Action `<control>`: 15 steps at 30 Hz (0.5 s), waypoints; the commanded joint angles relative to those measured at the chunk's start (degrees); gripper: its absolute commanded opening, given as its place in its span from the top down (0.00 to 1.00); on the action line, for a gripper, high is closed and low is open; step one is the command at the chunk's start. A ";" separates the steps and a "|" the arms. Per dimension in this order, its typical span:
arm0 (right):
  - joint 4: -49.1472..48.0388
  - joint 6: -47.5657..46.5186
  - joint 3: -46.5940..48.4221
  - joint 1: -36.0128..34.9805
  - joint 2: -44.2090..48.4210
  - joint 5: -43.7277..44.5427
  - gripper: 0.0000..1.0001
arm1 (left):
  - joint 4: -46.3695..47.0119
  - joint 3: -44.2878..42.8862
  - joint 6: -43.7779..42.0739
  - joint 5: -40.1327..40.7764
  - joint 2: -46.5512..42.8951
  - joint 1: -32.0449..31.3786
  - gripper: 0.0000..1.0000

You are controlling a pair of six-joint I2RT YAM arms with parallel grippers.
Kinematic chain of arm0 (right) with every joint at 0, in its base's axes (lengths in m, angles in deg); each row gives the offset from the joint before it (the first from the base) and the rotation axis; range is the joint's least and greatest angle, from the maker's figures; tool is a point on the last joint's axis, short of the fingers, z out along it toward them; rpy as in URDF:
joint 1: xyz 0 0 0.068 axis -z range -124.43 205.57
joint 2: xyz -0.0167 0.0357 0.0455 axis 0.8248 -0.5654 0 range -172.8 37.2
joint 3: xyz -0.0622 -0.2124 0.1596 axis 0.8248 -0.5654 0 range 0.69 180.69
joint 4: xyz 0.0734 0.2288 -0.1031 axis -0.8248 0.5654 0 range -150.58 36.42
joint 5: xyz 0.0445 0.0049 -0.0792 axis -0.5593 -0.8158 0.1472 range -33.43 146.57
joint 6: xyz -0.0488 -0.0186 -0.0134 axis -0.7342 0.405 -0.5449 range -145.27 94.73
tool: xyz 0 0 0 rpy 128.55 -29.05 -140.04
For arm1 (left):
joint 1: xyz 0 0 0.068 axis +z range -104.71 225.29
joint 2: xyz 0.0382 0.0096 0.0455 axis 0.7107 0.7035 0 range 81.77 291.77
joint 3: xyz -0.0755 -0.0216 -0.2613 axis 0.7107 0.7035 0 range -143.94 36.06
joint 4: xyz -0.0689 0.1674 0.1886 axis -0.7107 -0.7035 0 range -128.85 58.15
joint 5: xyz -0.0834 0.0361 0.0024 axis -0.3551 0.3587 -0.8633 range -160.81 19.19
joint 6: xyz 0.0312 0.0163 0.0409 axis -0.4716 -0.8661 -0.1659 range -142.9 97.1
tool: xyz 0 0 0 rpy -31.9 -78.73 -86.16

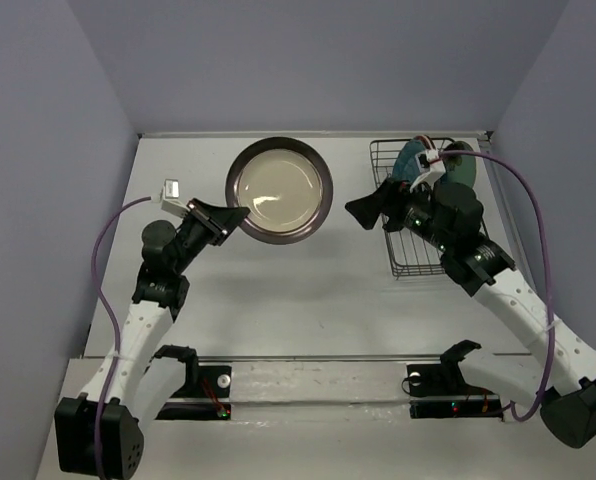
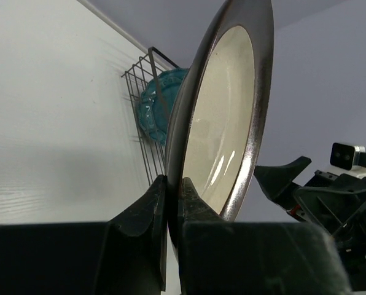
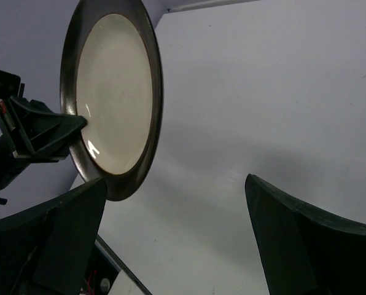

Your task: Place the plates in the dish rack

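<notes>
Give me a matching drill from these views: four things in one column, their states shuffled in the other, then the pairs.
Things
1. cream plate
2. teal plate
3. left gripper
4. right gripper

States
A. open, holding nothing
B. standing in the rack
C. shut
D. pinched at its rim

Pairs: 1-D, 2-B, 3-C, 4-A

The top camera is looking down from above the counter's near edge. The wrist cameras are facing each other across the counter, both framing the cream dark-rimmed plate close up.
</notes>
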 commanded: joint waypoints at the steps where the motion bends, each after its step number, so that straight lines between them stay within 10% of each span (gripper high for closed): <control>1: -6.36 -0.04 -0.25 -0.47 -2.62 -9.70 0.00 | 9.90 -3.33 1.43 -3.34 -0.84 -3.83 0.94; 11: -11.81 1.45 -1.74 -0.47 -8.53 -12.43 0.04 | 9.81 -6.32 -0.95 -4.39 2.06 -10.16 0.94; 15: -14.88 3.21 -3.40 -0.47 -7.47 -11.47 0.42 | 9.81 -6.94 -1.65 -5.27 2.24 -11.22 0.94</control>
